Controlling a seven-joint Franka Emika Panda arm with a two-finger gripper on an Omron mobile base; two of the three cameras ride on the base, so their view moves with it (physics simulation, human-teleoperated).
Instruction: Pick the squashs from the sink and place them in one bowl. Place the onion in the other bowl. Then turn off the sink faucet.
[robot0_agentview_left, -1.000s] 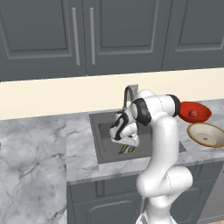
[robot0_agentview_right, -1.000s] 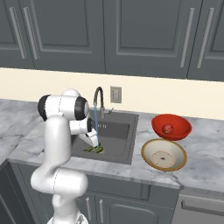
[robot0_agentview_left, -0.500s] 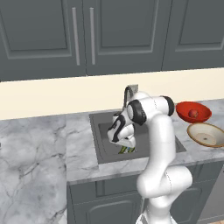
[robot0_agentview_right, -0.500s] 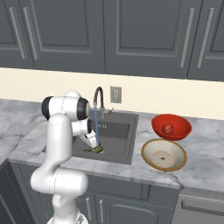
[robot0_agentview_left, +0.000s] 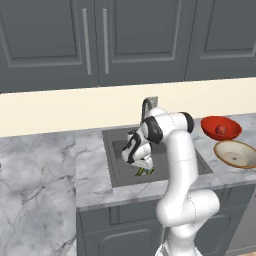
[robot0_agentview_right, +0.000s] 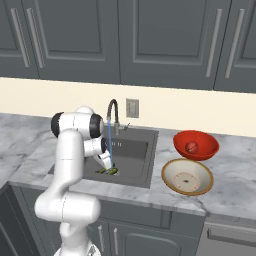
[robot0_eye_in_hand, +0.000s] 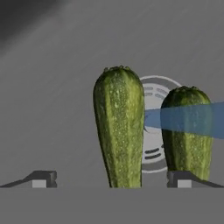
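In the hand view the gripper (robot0_eye_in_hand: 111, 179) is spread wide, gripping nothing, its fingertips (robot0_eye_in_hand: 41, 179) either side of the nearer of the two squashs (robot0_eye_in_hand: 119, 127) on the floor of the sink (robot0_agentview_right: 150, 150), over the drain. The water stream crosses the second one (robot0_eye_in_hand: 186, 131). Further right on the counter, the onion (robot0_agentview_right: 190, 147) sits in the red bowl (robot0_agentview_right: 196, 142) behind the beige bowl (robot0_agentview_right: 187, 176).

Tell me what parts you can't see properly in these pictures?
- Squashes: left base view, partly hidden behind the pincer.
- Left squash: hand view, lower end cut off at the bottom.
- Right squash: hand view, crossed by the water stream.
- Sink drain: partly covered by both squashes.
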